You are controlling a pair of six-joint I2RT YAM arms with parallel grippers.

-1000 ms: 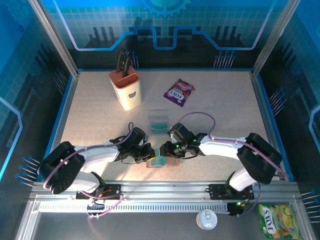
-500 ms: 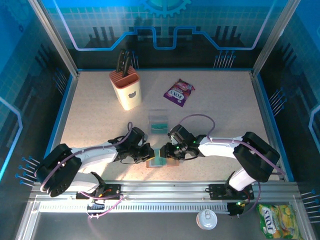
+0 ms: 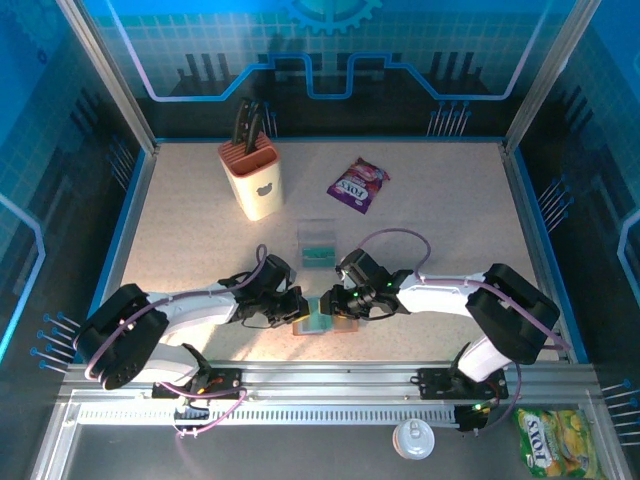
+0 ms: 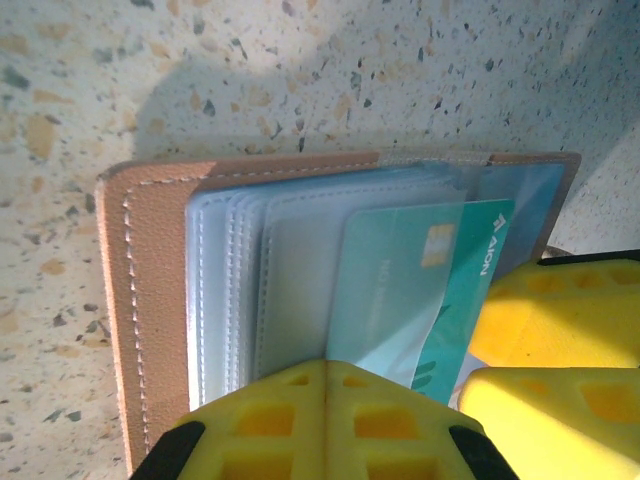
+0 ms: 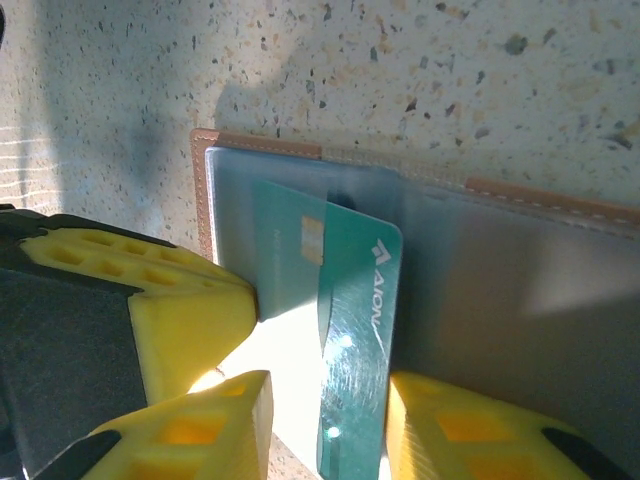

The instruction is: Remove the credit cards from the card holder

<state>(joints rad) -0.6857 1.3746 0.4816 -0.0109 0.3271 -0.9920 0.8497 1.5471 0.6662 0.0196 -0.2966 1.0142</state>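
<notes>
Speckled tabletop (image 3: pixel 450 200), 6 o'clock: right gripper (image 5: pixel 325 430) has narrowed around the protruding teal AJON credit card (image 5: pixel 350 290), not yet clamped; closed left gripper (image 4: pixel 325 400) pins the card holder (image 4: pixel 150 300).

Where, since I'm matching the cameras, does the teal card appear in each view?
Top external: teal card, just below centre, on the card holder.
Left wrist: right of centre, sticking out of a sleeve.
Right wrist: centre, running to the bottom edge.
Shared landmark: the card holder's tan leather edge.

On the speckled table (image 3: pixel 450 230) sits a clear tray (image 3: pixel 318 243): knife block (image 3: pixel 254 180) behind-left, purple snack packet (image 3: pixel 357 185) behind-right, card holder (image 4: pixel 150 300) just in front.
</notes>
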